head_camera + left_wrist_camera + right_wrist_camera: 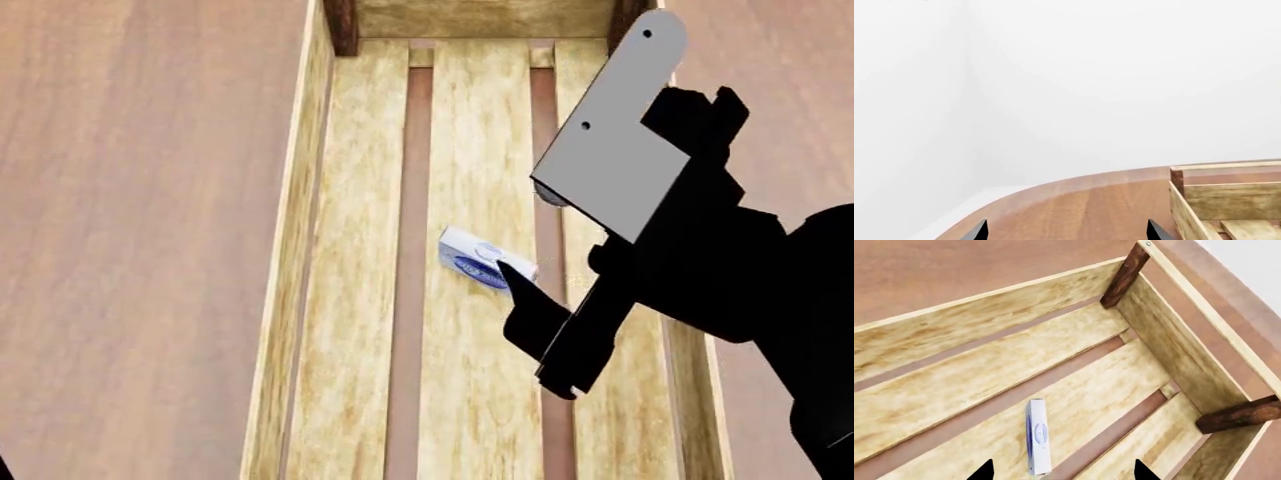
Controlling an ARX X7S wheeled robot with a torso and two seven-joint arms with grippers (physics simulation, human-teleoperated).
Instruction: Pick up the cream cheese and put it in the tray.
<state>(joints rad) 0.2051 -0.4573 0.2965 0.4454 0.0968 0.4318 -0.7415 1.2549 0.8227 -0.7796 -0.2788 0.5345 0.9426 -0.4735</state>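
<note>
Resting in wood tray.

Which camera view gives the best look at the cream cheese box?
The head view: the cream cheese shows its blue-logo face on the tray's slats, beside the right gripper. The right wrist view shows it mostly edge-on. The left wrist view does not show it.

No lettering could be read anywhere: the cream cheese [483,258] lying in the tray [304,240] bore only a blue oval logo, its wording too small and blurred to make out in either view.
</note>
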